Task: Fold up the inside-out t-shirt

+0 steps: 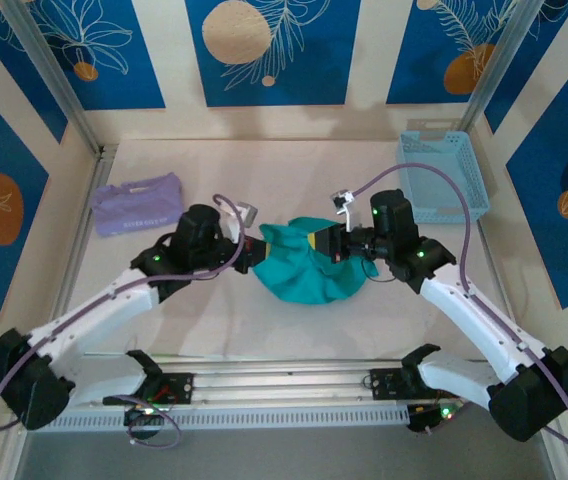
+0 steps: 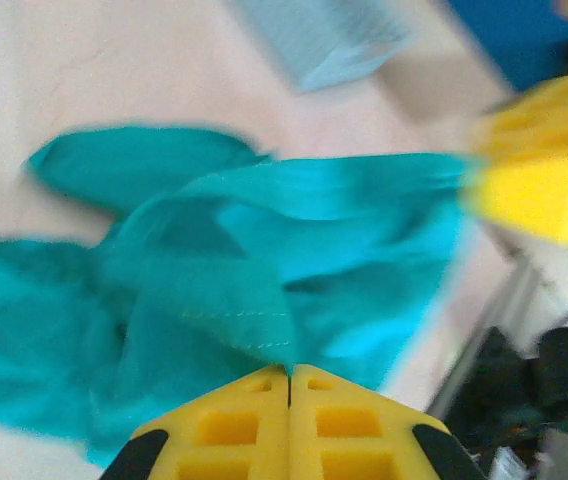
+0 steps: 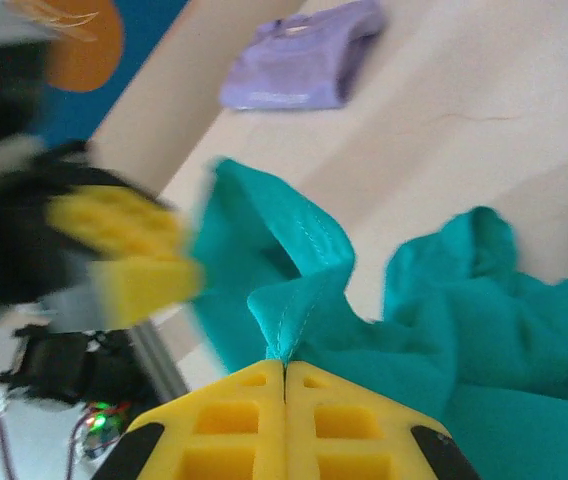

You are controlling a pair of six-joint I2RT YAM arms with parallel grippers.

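Inside-out t-shirt (image 1: 304, 268) is seen bunched at the centre of the top view, between both arms. An early grasp-and-spread step, it is judged. Left gripper (image 2: 289, 372) and right gripper (image 3: 284, 365) are each clamped on a fabric edge. Next, the cloth probably needs to be drawn apart and laid flat. Both forearms are angled inward, wrists facing each other.
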